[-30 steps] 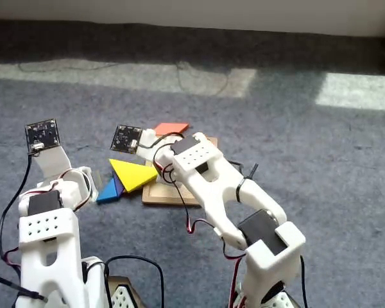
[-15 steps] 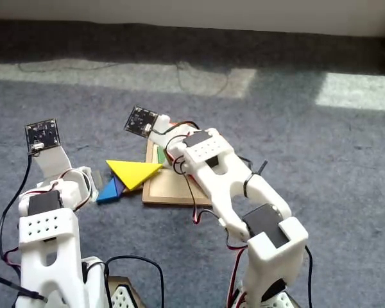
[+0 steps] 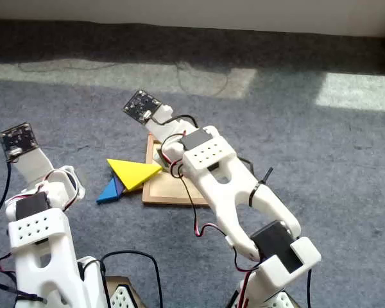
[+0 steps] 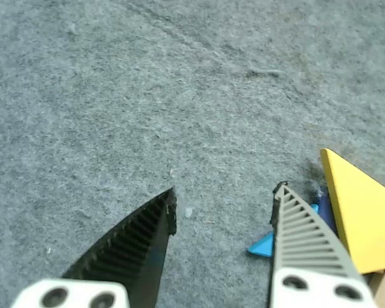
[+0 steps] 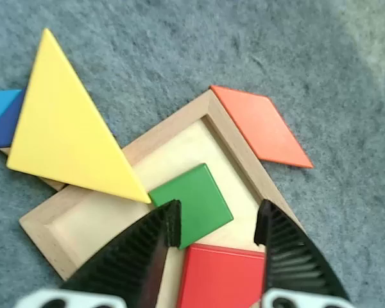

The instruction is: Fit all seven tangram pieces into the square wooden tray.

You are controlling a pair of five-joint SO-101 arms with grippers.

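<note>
Honestly, right claw (image 5: 218, 206) hangs spread over the green square (image 5: 189, 200); I'd seat it flush in the tray (image 5: 173, 125) corner first. Left claw (image 4: 223, 196) released, empty.

an indoor carpeted floor: grey carpet (image 3: 321, 167), a pale wall edge (image 3: 244, 13), patches of sunlight (image 3: 353, 91).

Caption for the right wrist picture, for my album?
Open right gripper above wooden tray containing green square and red piece; yellow triangle overlaps its rim.
</note>
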